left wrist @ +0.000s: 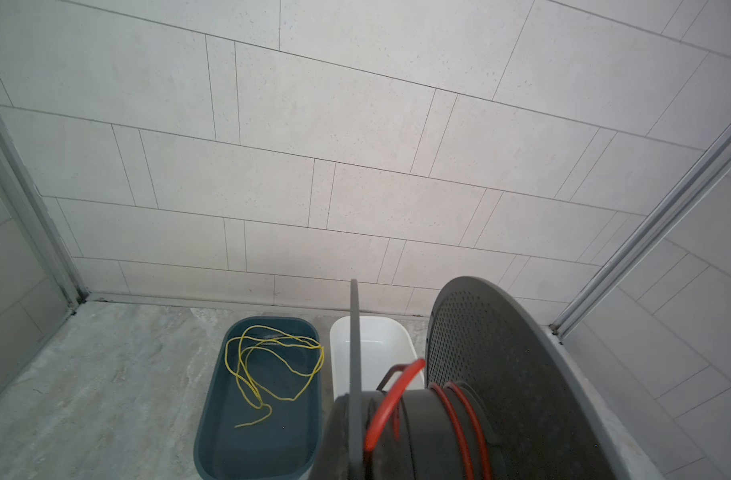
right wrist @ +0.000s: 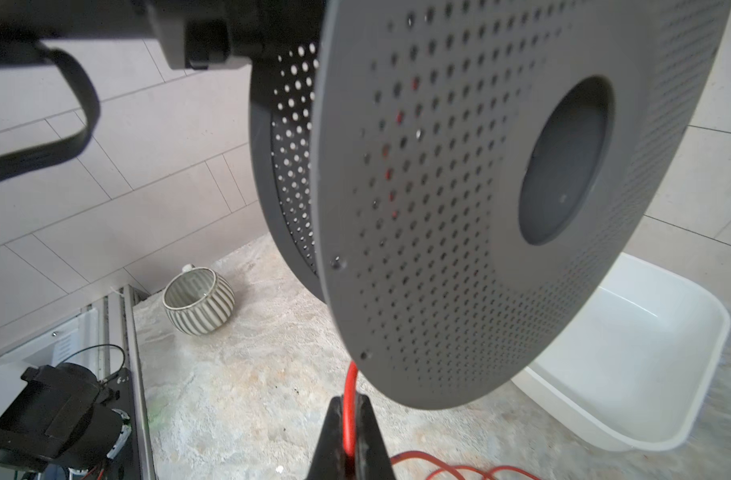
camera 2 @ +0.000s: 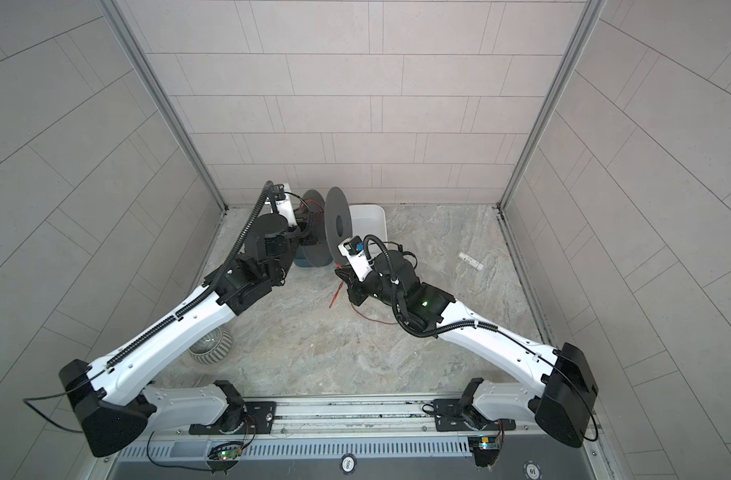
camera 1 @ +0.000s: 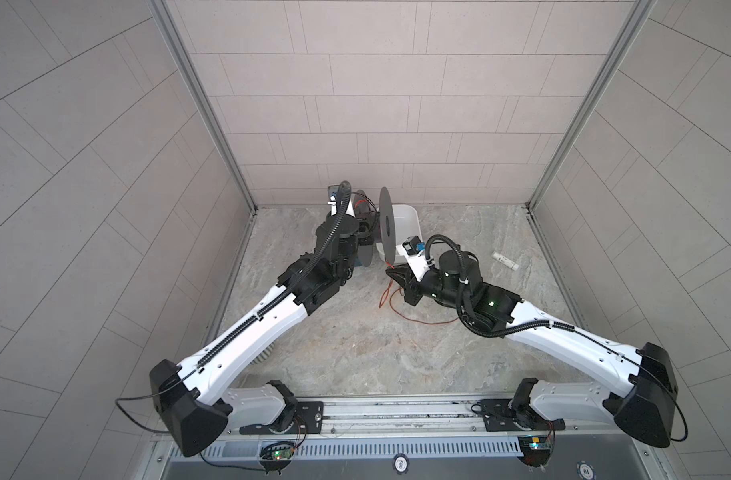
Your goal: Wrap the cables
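- The red cable point(left wrist: 391, 401) is partly wound on the hub of the grey reel point(right wrist: 459, 249); the rest lies in loose loops on the surface point(camera 1: 355, 353).
- The right end effector point(right wrist: 350, 402) is clenched on the cable just below the reel's rim.
- The left end effector point(camera 2: 307, 237) is clenched beside the reel; what it grips is hidden.
- A white bin point(right wrist: 646, 374) and a blue bin point(left wrist: 214, 415) holding a yellow wire point(left wrist: 272, 365) sit beyond the reel.

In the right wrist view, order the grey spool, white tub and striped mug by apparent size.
1. grey spool, largest, though closest to the camera, so inflated
2. white tub
3. striped mug, smallest
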